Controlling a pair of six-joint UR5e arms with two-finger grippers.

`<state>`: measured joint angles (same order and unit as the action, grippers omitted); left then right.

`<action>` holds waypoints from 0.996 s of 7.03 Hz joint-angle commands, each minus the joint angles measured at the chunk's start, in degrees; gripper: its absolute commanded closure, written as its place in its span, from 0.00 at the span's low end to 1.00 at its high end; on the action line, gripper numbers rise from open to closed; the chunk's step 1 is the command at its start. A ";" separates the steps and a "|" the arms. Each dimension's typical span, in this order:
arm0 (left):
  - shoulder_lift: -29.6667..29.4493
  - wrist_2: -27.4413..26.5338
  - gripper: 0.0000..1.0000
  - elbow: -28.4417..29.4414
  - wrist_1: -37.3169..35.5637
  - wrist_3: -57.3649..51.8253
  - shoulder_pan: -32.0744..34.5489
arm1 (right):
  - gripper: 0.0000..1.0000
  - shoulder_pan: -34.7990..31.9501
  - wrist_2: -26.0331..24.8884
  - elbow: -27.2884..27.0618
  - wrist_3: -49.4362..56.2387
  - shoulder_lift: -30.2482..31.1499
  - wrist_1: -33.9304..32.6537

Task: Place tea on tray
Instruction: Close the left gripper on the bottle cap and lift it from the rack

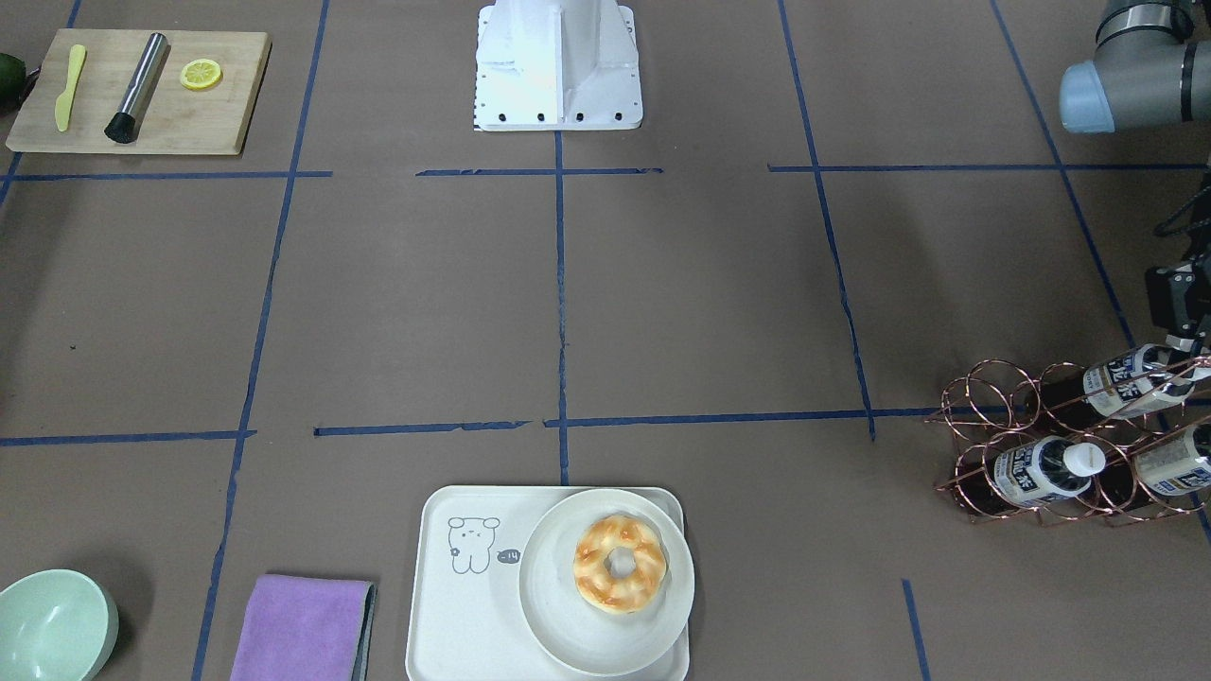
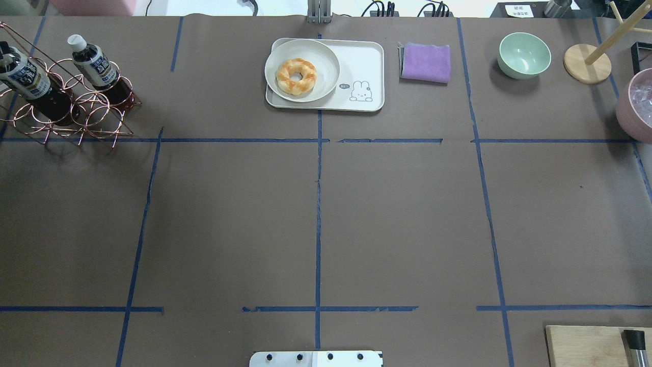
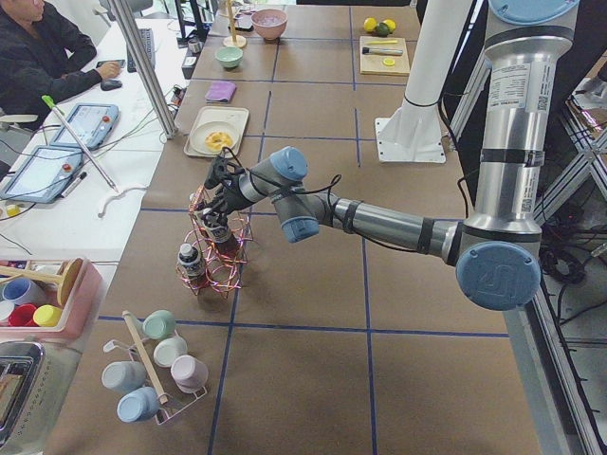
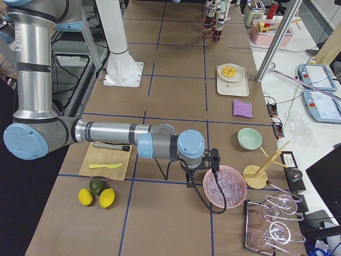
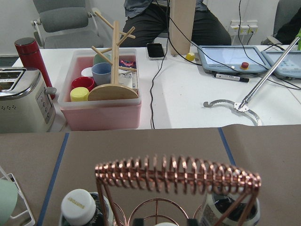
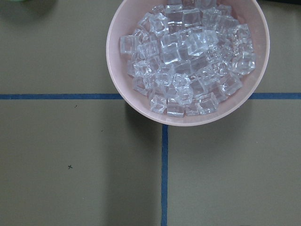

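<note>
Since tea [image 1: 1131, 376] lies slanted in rack [image 1: 974, 397], your left gripper [image 3: 218, 190] hangs at top tier; clenched or not, cannot tell. Plate [image 1: 558, 624] leaves tray's [image 1: 454, 615] bear side bare.

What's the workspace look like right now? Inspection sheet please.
Surface: brown paper with blue tape grid.
Job's things: three tea bottles in copper rack; tray holds plate with doughnut, bear side bare.
Clutter: purple cloth, green bowl, ice bowl, wooden board.
Hands: left hand at rack, right hand above ice bowl; right open; left open or shut, cannot tell.
Cables: black cable hangs from right wrist.
Surroundings: operator seated at side desk.
</note>
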<state>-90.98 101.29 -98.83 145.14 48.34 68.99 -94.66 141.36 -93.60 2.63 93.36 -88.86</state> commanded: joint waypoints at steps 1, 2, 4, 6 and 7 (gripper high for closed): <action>0.28 4.16 1.00 -3.80 -3.00 0.00 4.47 | 0.00 0.00 -0.03 0.00 0.01 0.06 0.09; 1.15 4.96 1.00 -7.83 -6.77 0.00 5.53 | 0.00 0.00 -0.03 -0.09 0.01 0.06 0.09; 3.27 7.34 1.00 -19.85 -18.34 0.00 7.29 | 0.00 0.00 -0.03 -0.70 0.10 -0.20 0.09; 2.83 6.82 1.00 -29.80 -29.87 0.52 6.86 | 0.00 0.00 0.06 -1.14 0.01 -0.81 -0.09; 2.66 6.73 1.00 -32.37 -31.83 0.96 5.12 | 0.00 0.00 -0.11 -1.32 -0.16 -0.81 0.00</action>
<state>-88.15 108.16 -127.26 117.06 48.82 75.45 -94.66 141.35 -94.64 2.60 92.67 -88.86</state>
